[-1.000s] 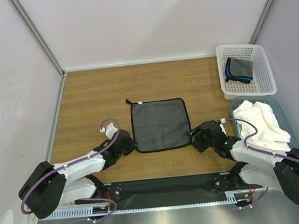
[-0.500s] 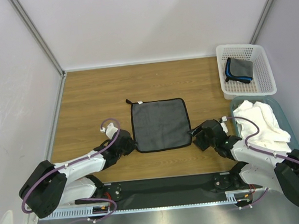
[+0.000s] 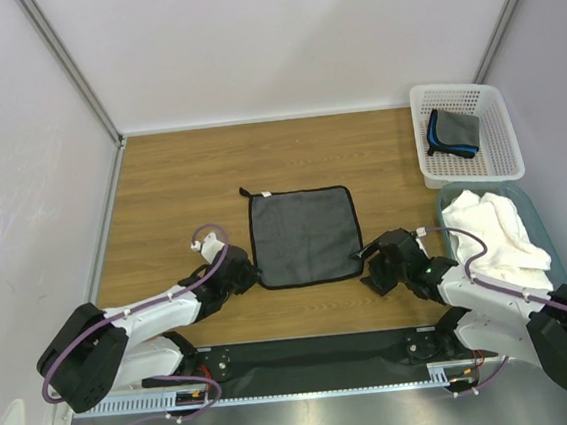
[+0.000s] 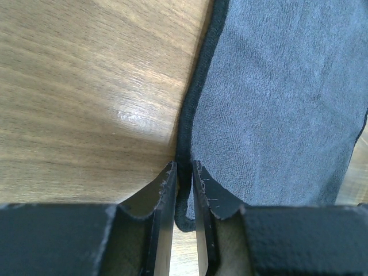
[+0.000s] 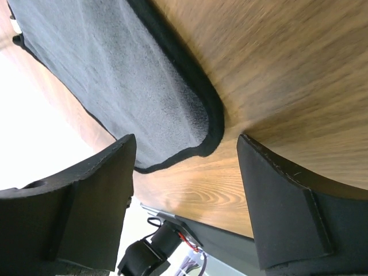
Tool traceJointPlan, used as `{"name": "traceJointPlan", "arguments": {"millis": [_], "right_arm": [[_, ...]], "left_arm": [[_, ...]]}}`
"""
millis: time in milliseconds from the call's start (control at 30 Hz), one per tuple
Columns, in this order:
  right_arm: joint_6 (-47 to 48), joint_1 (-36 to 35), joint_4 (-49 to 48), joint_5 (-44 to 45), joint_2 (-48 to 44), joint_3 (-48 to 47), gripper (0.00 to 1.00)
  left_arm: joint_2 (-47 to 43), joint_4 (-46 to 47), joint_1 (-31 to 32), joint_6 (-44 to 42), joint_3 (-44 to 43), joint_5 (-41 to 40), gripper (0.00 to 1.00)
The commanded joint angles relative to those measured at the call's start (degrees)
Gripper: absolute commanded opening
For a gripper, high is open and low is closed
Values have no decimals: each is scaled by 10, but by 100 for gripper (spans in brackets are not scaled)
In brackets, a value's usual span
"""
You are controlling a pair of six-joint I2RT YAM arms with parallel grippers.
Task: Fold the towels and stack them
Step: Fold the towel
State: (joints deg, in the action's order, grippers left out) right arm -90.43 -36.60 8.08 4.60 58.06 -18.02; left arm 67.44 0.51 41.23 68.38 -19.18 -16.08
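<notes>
Three towels show from the top camera: a grey towel [image 3: 303, 237] spread flat in the middle of the table [image 3: 175, 183], a folded blue-edged towel [image 3: 454, 132] in the white basket [image 3: 503, 146], and a white towel [image 3: 491, 233] heaped in a tub [image 3: 443, 197] at the right. The left end effector [image 3: 248, 274] sits at the grey one's near-left corner, and the right end effector [image 3: 368, 268] at its near-right corner.

Left wrist cam: the fingers are part open around the black hem by the corner, so that side's not clamped.

Right wrist cam: the fingers are spread wide, straddling the rounded corner, not closed on it.

My take: it's thin, light, floppy cloth that'll sag and drag. Grab both near corners by the hem and lift evenly.
</notes>
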Motion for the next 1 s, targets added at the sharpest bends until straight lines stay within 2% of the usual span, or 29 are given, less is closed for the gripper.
{"name": "traceJointPlan", "arguments": {"millis": [0,233,333,533,667,833,967], "right_arm": [[-30,-4,-41,-6,30,8,76],[-14,-4,-143,-6,114,8,74],[-2,2,-133,7,116,1,72],[25,-1,-45,82,76,-12,71],[29,1,-56,116,43,-3,68],[53,2,-75,124,50,-16,64],[64,2,-92,119,73,-26,54]], "left_arm": [[9,-20,-1,-19,4,3,23],[1,-26,-1,-18,7,-1,23],[-2,-29,-2,-18,6,-3,23],[4,-23,-3,-16,10,-2,23],[11,-20,-3,-18,7,3,23],[6,-19,-4,-20,10,3,23],[6,-18,-4,-19,12,3,23]]}}
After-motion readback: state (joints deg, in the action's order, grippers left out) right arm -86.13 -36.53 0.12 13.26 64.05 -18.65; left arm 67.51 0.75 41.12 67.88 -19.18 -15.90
